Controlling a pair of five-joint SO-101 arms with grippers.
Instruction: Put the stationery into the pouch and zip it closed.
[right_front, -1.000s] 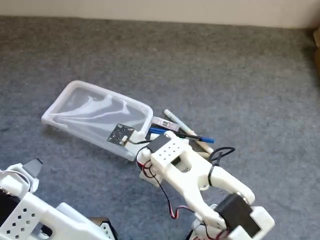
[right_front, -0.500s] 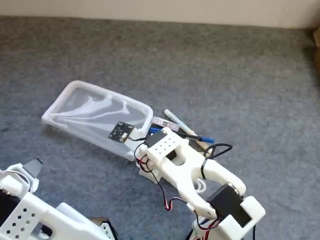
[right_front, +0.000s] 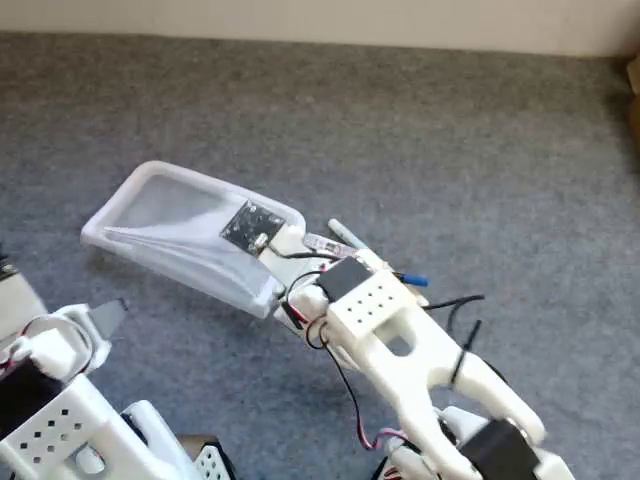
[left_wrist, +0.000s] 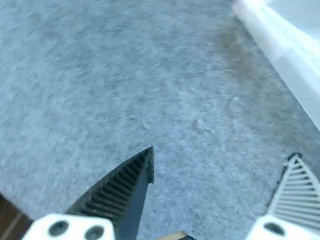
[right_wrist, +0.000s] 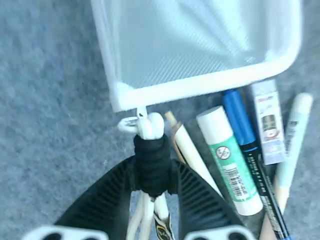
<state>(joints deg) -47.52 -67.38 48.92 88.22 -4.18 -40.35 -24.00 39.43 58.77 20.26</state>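
pinching zip pull (right_wrist: 150, 150) at pouch (right_wrist: 200, 45) corner, right tool (right_wrist: 153, 169)

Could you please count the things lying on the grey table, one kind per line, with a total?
Pouch: 1 (right gripper shut on its zip pull)
Pens: 3 (blue pen, cream pen, pale pen)
Glue stick: 1
Small flat packet: 1
Total: 6
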